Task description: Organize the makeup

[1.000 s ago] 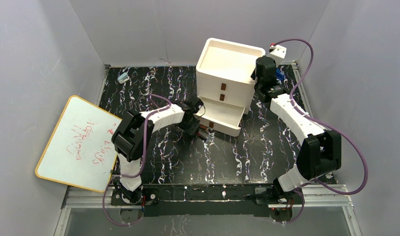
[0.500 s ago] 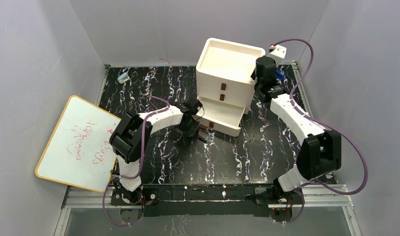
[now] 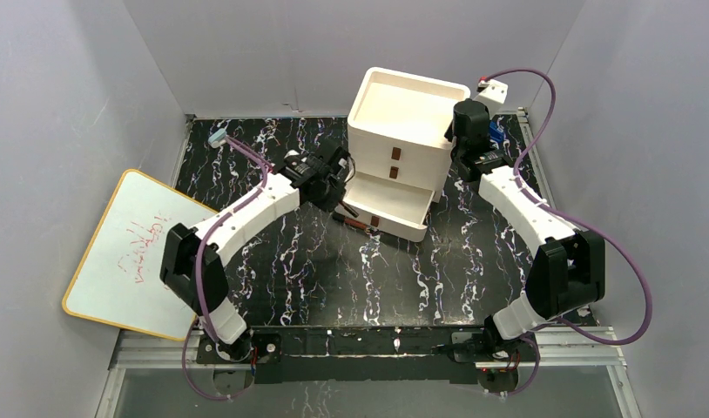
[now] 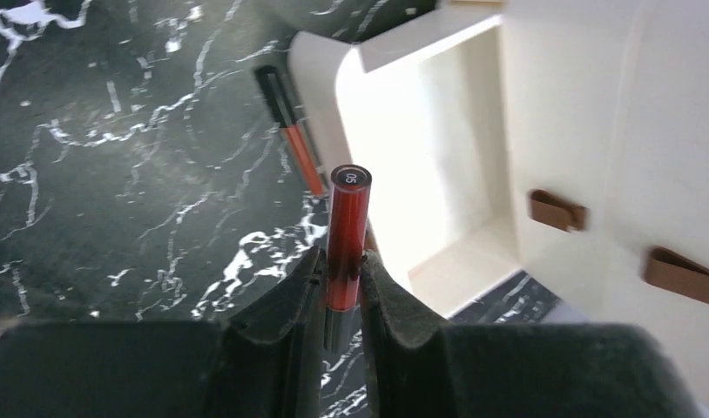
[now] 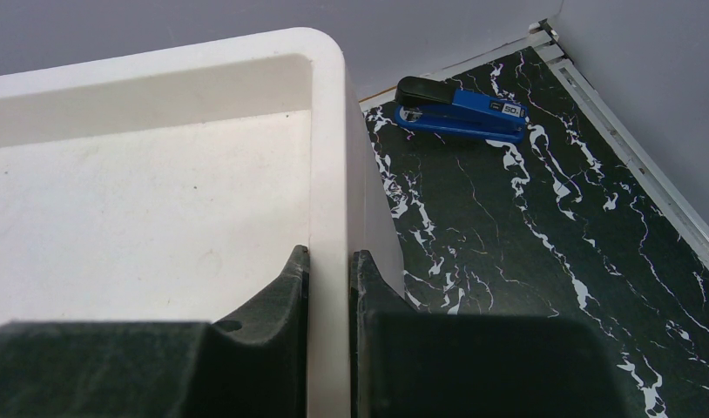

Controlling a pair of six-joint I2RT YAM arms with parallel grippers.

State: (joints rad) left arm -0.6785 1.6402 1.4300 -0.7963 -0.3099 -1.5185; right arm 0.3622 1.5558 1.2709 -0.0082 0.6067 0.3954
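A whiteboard (image 3: pixel 133 252) with red scribbles leans at the left wall. A small light-blue object (image 3: pixel 218 137) sits at the far left corner of the black marbled table (image 3: pixel 403 279). The left gripper (image 4: pixel 340 279) is pinched tight on a red tube (image 4: pixel 346 226), whose round end marked "05" points toward the wrist camera. The tube is held above the table, just beside the open bottom drawer (image 4: pixel 381 157) of the white drawer box (image 3: pixel 403 131). A black-and-red pencil (image 4: pixel 292 139) lies on the table along that drawer's outer wall. The right gripper (image 5: pixel 327 261) is clamped on the box's top rim (image 5: pixel 327 131), one finger on either side of the wall. A blue stapler (image 5: pixel 460 111) lies beyond it, at the right.
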